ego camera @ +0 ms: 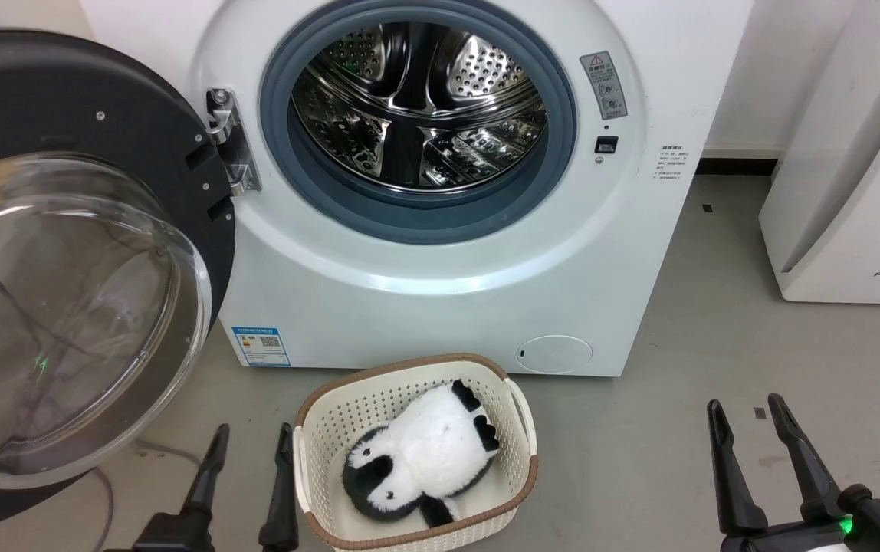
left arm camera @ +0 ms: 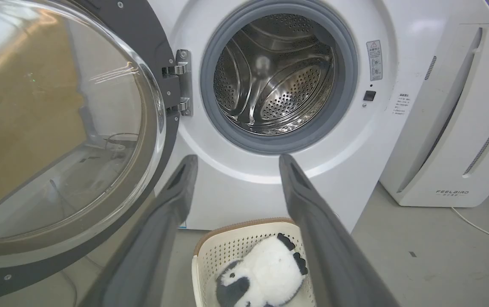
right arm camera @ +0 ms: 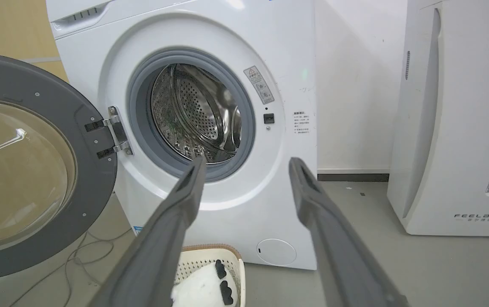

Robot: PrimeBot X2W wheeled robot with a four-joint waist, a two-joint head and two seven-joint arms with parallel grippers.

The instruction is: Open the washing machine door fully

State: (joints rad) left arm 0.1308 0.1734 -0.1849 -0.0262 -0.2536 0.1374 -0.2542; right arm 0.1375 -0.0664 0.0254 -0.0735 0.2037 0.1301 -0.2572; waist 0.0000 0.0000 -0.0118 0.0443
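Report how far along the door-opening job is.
Done: the round black-rimmed glass door is swung wide on its hinge, exposing the steel drum of the white washing machine. In hand: nothing; both jaws stand open, empty, off the door. Left: seemingly nothing.

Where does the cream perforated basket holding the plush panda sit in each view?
Head view: cream perforated plastic basket, bottom centre, before the white washing machine.
Left wrist view: basket, bottom edge, centre.
Right wrist view: basket, bottom edge, left of centre.
Shared landmark: silver metal door hinge, left of the steel drum.
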